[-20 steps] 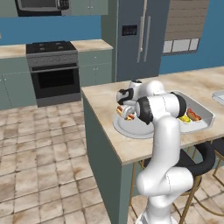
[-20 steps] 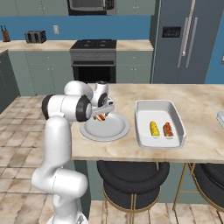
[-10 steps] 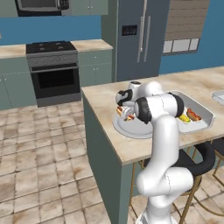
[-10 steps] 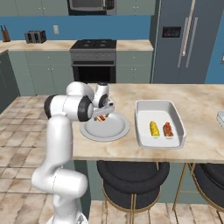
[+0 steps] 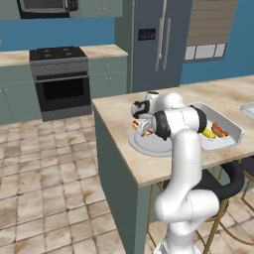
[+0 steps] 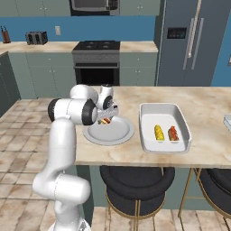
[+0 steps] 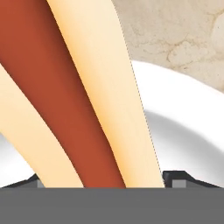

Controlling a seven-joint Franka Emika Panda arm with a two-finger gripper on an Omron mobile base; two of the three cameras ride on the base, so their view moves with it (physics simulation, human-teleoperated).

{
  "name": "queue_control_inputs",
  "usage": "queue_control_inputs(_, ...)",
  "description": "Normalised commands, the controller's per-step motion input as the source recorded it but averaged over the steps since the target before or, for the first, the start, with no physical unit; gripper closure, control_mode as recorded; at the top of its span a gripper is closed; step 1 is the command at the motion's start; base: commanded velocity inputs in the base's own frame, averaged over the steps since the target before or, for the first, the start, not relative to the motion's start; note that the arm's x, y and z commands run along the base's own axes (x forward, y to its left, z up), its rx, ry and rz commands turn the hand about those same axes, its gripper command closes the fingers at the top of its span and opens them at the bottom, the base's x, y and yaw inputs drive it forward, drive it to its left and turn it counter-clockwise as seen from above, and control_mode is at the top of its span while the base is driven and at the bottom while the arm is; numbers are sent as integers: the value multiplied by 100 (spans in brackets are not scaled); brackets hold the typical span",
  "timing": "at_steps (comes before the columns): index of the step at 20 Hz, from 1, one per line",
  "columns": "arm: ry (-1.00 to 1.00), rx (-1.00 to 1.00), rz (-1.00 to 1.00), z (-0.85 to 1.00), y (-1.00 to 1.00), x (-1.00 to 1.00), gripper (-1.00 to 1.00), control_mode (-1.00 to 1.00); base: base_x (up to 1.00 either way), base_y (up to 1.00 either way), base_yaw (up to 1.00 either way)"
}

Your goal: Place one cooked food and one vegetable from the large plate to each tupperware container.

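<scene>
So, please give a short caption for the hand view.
Gripper low over a hot dog on the large plate.

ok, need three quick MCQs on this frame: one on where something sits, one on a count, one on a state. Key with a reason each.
1. Where is the hot dog that the gripper is over?
A. on the large plate
B. on the stove
C. on a stool

2. How many food items lie in the larger white tray?
A. none
B. two
C. four

3. How do the gripper's jaws stand?
A. clamped shut on nothing
B. apart, one on each side of the hot dog
C. holding a knife

Key: 1 A, the hand view shows the bun and sausage on the plate's pale surface. 2 B, the right base view shows a corn cob and a second hot dog side by side. 3 B, in the hand view a fingertip shows clear of the bun at the right.
</scene>
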Motion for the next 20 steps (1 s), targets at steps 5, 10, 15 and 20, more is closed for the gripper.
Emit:
queue_control_inputs(5, 0, 0, 2, 0, 0, 0, 100, -100, 0, 0, 0)
queue_control_inputs(10, -8, -2, -1, 20, 1, -64, 100, -100, 0, 0, 0)
queue_control_inputs(15, -23, -3, -2, 73, 20, -100, 100, -100, 0, 0, 0)
queue_control_inputs(20, -11, -6, -2, 93, 20, -100, 100, -100, 0, 0, 0)
